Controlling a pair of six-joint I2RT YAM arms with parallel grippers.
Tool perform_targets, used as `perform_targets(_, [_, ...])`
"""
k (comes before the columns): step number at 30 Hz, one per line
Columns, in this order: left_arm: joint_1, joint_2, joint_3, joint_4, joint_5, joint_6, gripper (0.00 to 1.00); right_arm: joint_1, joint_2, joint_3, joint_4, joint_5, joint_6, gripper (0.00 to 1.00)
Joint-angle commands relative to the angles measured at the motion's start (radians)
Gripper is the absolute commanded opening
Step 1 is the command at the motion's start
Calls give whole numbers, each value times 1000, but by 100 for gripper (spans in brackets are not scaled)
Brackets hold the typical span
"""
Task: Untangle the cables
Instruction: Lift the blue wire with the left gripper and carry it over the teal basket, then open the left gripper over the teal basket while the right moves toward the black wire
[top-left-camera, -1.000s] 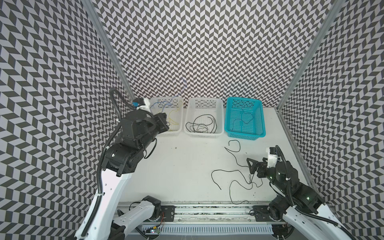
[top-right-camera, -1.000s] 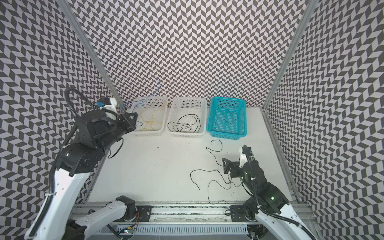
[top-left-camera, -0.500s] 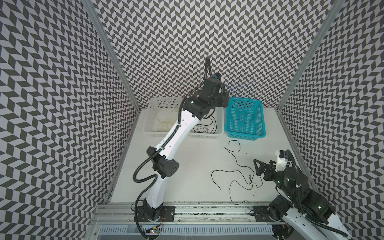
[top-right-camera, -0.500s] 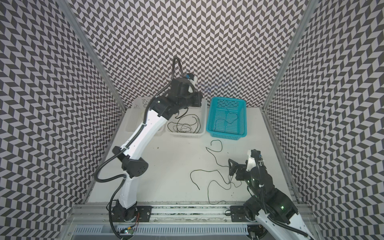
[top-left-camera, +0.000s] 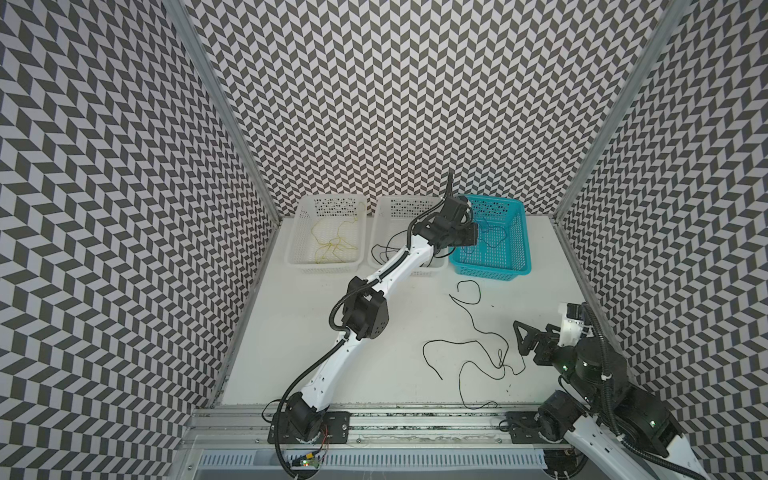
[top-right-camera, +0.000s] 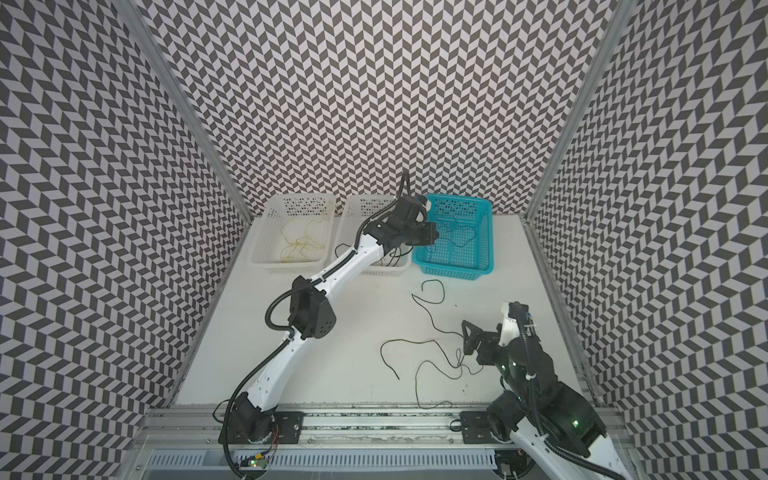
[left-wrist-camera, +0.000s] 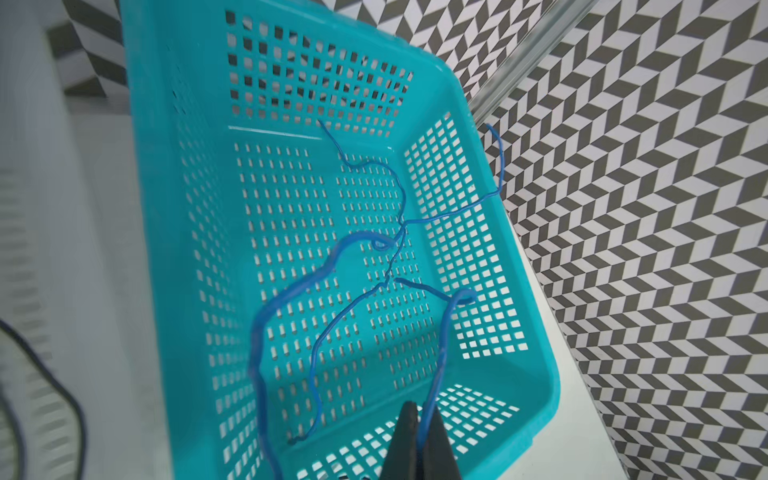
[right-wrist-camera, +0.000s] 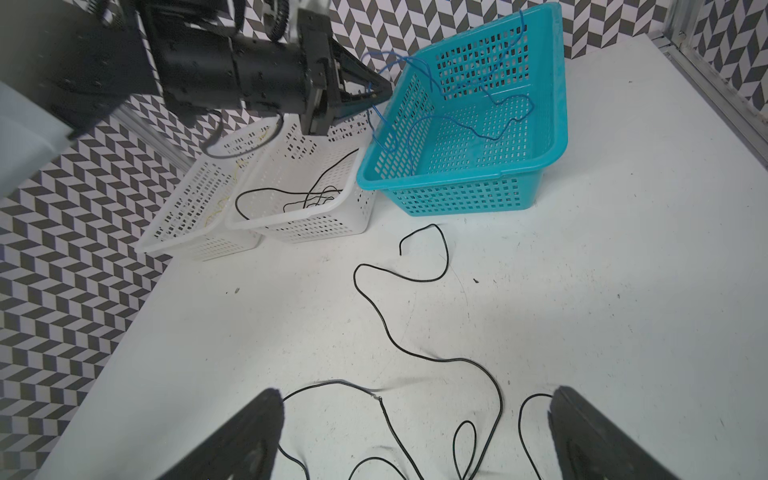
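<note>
Several thin cables show. A blue cable (left-wrist-camera: 443, 353) hangs from my left gripper (left-wrist-camera: 422, 409), which is shut on it above the near left corner of the teal basket (top-left-camera: 513, 245); the rest trails among other blue cables (right-wrist-camera: 494, 133) inside. In both top views that arm (top-left-camera: 471, 237) (top-right-camera: 432, 235) reaches across the middle white basket. Loose black cables (top-left-camera: 457, 341) (top-right-camera: 415, 341) (right-wrist-camera: 376, 307) sprawl over the table, partly looped together. My right gripper (right-wrist-camera: 415, 399) (top-left-camera: 521, 336) stands open just above their tangled end, with nothing between its fingers.
Two white baskets stand left of the teal one: the middle basket (top-left-camera: 382, 232) holds black cables (right-wrist-camera: 291, 193), the left basket (top-left-camera: 328, 266) holds yellow cables (top-left-camera: 332, 245). Patterned walls close the table on three sides. A metal rail (top-left-camera: 415, 419) runs along the front edge.
My left arm has swung from the left white basket, over the middle one, to the teal basket and come lower. The right gripper has drawn back slightly to the right, still open.
</note>
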Motion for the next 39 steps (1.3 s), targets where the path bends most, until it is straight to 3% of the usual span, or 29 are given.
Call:
perform_targets(1, [-3, 14, 57, 89, 18, -41, 7, 4, -20, 18, -7, 12, -5, 99])
perform_targets(7, [2, 24, 58, 105, 7, -44, 10, 4, -10, 22, -6, 3, -8, 99])
perform_targets(9, [1, 19, 60, 105, 14, -40, 21, 4, -10, 17, 0, 1, -6, 99])
perform_targets(18, [2, -74, 58, 60, 34, 44, 47, 4, 62, 8, 46, -30, -19, 99])
perform_targets(23, [6, -205, 17, -3, 23, 131, 52, 4, 161, -20, 126, -74, -38, 99])
perform_targets(34, [109, -840, -735, 93, -76, 254, 59, 4, 532, -64, 461, -231, -117, 96])
perform_targets(39, [128, -1066, -983, 68, -151, 328, 62, 2, 746, -14, 565, -235, -139, 92])
